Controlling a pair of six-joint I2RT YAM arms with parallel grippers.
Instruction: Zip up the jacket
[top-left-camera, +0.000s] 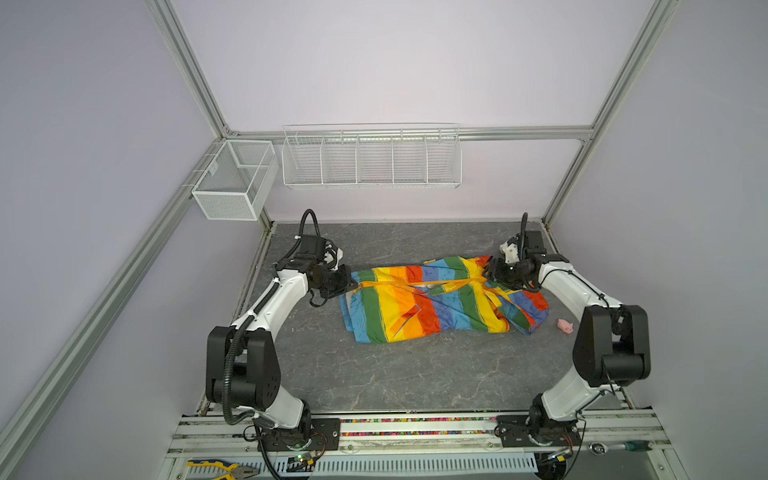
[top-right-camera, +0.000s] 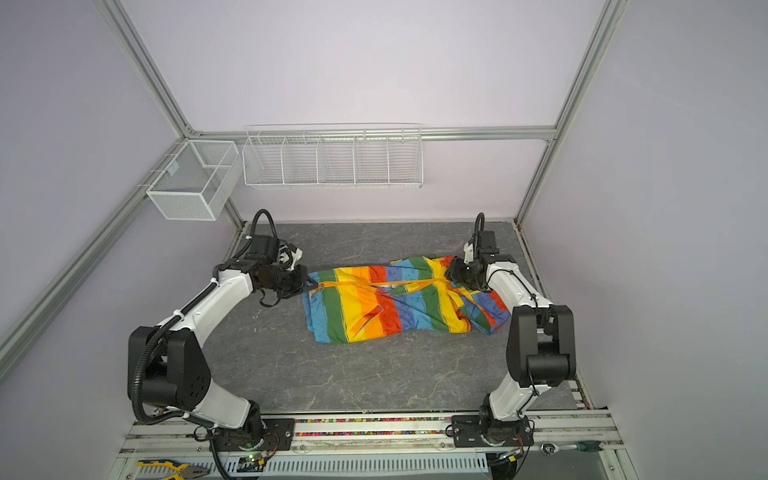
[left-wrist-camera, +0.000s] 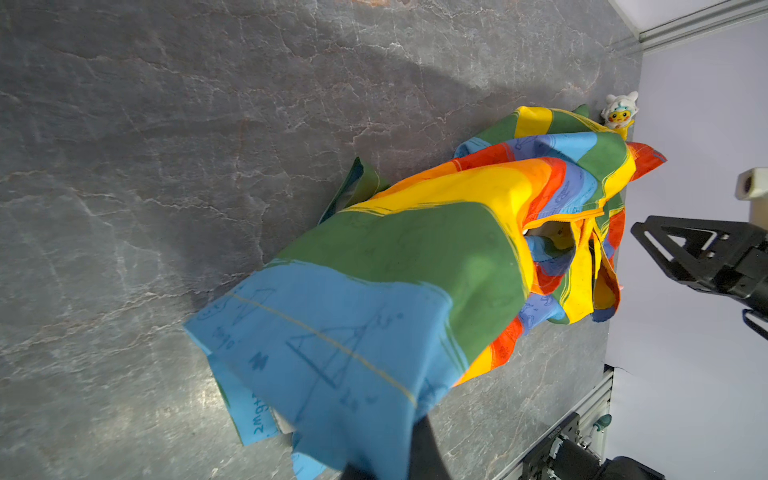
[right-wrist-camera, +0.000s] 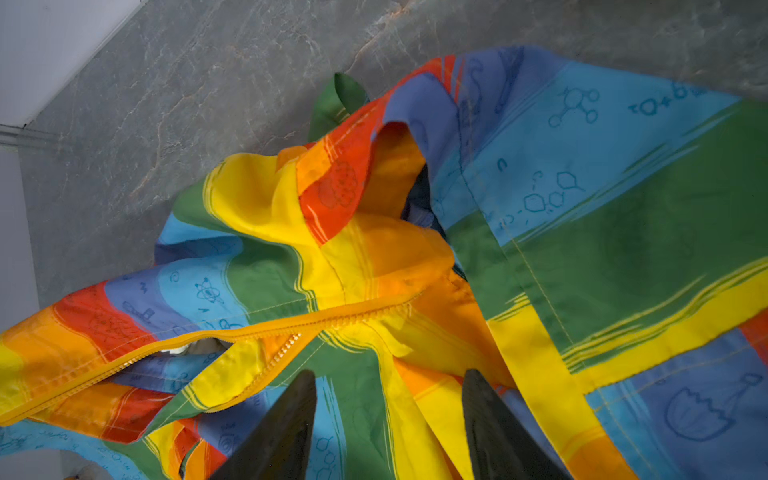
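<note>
The striped jacket (top-left-camera: 432, 303) lies across the grey table (top-left-camera: 374, 374), with its hem to the left in both top views. Its orange zipper (top-left-camera: 395, 284) runs taut along the jacket, and a short gap (right-wrist-camera: 199, 347) shows between its two sides. My left gripper (top-left-camera: 351, 286) is shut on the blue hem end (left-wrist-camera: 332, 353), and the fabric hides most of its fingers (left-wrist-camera: 424, 453). Over the bunched collar end (right-wrist-camera: 353, 232), my right gripper (right-wrist-camera: 388, 374) hangs open, nothing between its fingers (right-wrist-camera: 291, 415). It shows in a top view too, the right gripper (top-right-camera: 451, 272).
A small pink toy (top-left-camera: 565, 326) lies on the table right of the jacket. A white-yellow toy (left-wrist-camera: 619, 114) stands by the right wall past the collar end. Two wire baskets (top-left-camera: 370, 158) (top-left-camera: 235, 178) hang on the walls. Pliers (top-left-camera: 224, 469) and a ratchet (top-left-camera: 619, 446) lie on the front rail.
</note>
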